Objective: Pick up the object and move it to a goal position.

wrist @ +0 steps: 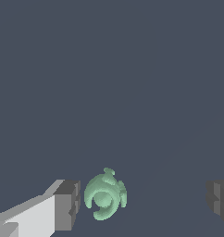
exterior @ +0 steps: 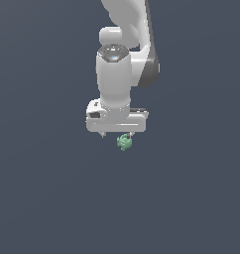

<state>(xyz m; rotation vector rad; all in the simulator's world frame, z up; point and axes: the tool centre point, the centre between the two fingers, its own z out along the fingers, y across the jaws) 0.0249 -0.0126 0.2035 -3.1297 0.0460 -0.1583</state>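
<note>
In the exterior view the white arm's gripper (exterior: 117, 134) points down, its fingertips mostly hidden under the hand. One pale-green knobbly object (exterior: 124, 142) sits just below them, on a plain dark ground.

In the wrist view the jaws stand wide apart. Two fingers (wrist: 67, 203) show, both cut off by the frame. The single object (wrist: 104, 195) lies between them, close beside one pad, not clamped.

A plain, flat slate-blue backdrop (exterior: 42, 198) fills both views, uniform in tone and evenly lit. No wall, floor edge, furniture or window can be told apart. In the wrist view a faint diagonal shading crosses it.
</note>
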